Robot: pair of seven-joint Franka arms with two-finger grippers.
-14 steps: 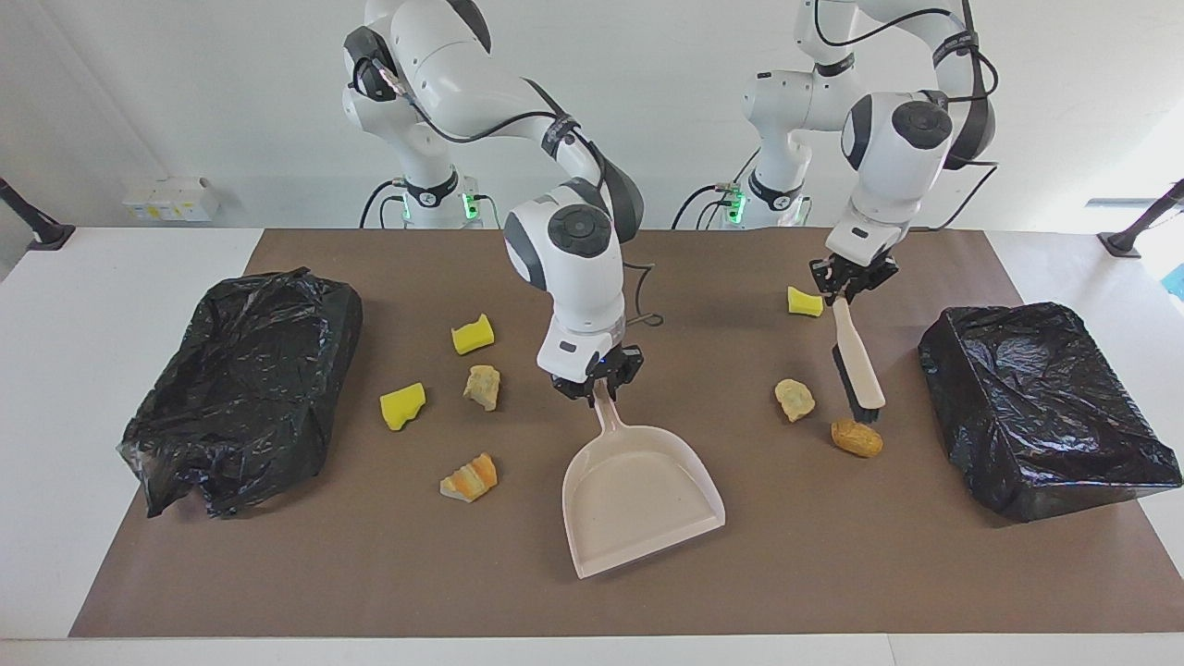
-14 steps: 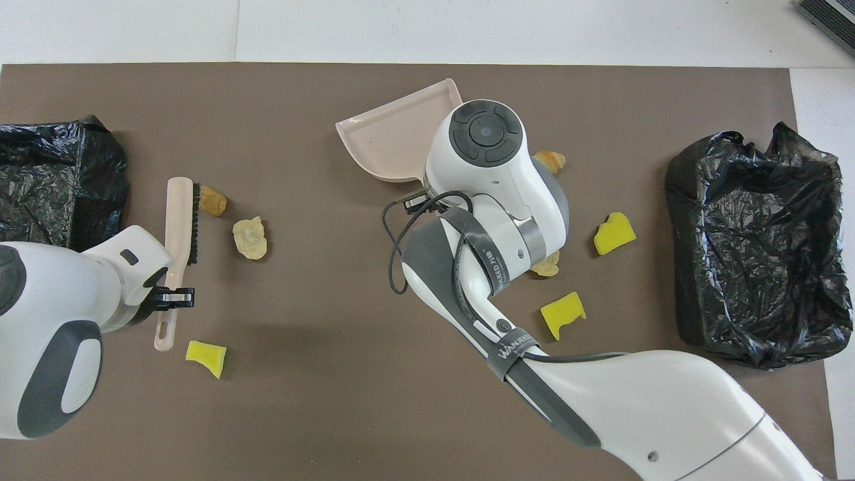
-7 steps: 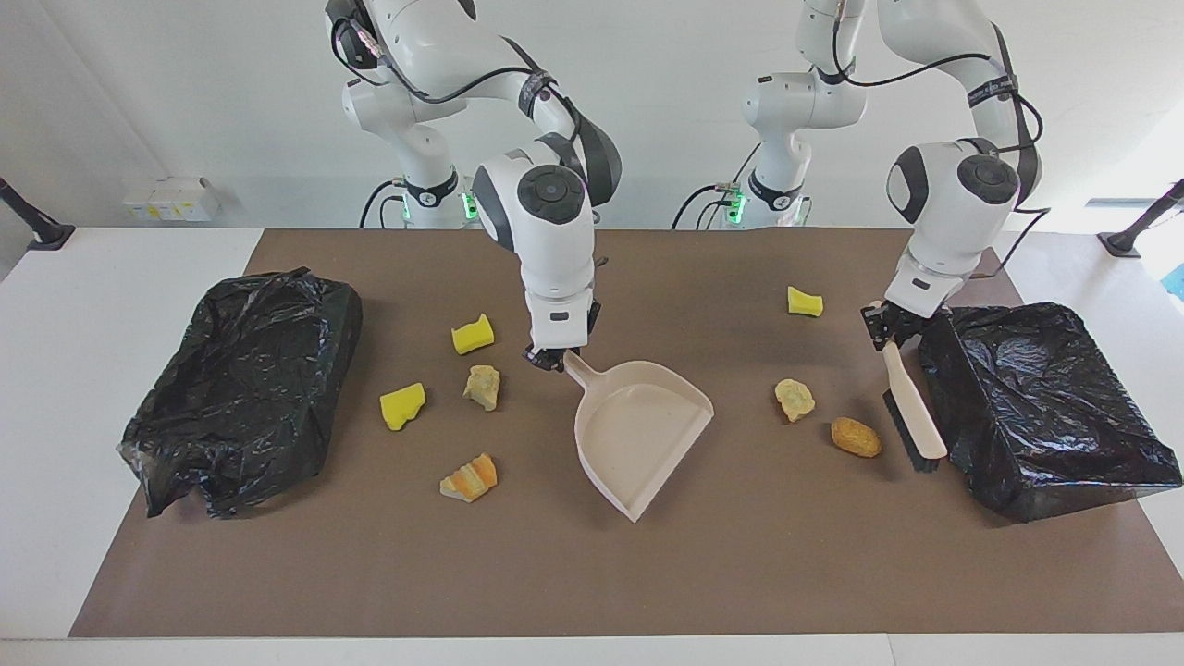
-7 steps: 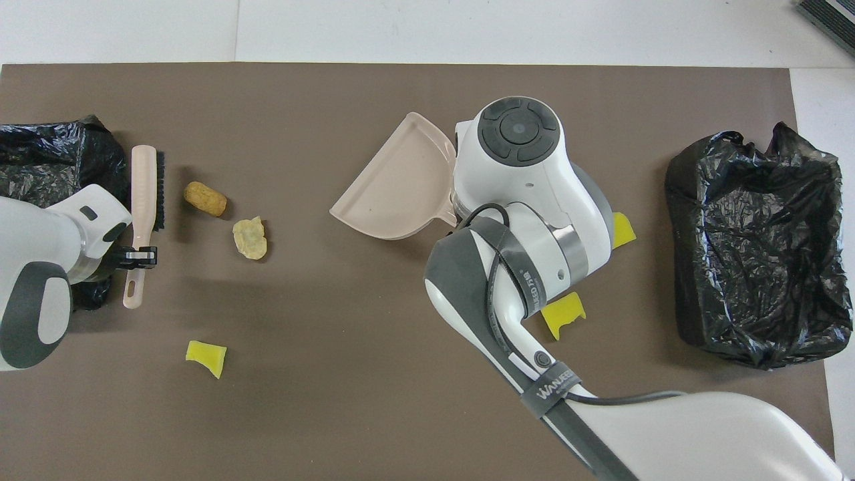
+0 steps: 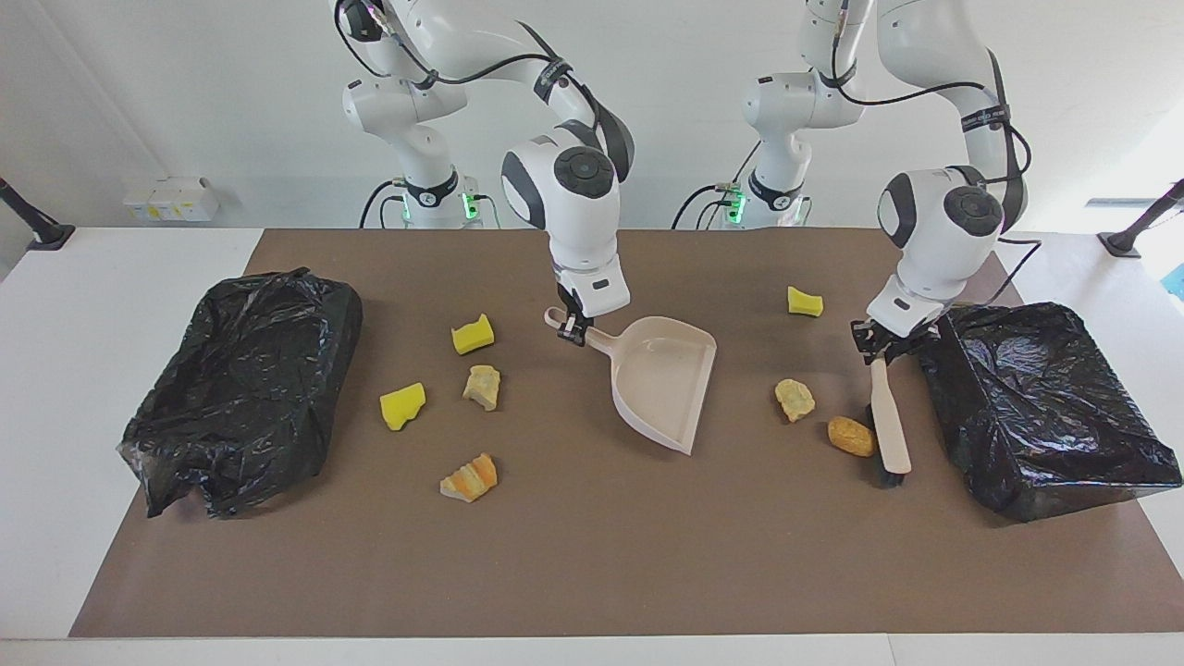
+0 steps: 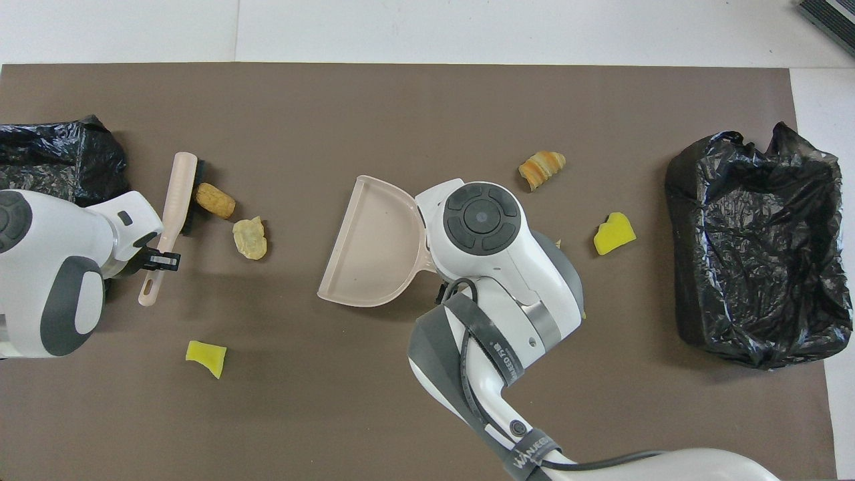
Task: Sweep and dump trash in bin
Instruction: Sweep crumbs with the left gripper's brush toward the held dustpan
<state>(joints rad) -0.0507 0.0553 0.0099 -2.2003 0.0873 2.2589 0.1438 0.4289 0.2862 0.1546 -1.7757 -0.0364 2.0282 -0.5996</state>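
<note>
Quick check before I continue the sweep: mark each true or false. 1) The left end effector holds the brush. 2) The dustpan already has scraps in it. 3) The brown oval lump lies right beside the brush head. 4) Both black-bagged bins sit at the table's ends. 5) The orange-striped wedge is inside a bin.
1) The left end effector grips the beige brush by its handle. True.
2) False: the beige plastic dustpan, held by the right end effector, is empty.
3) The brown oval lump lies right beside the brush head. True.
4) One black-bagged bin and the other bin sit at the ends. True.
5) False: the orange-striped wedge lies on the brown mat.
</note>
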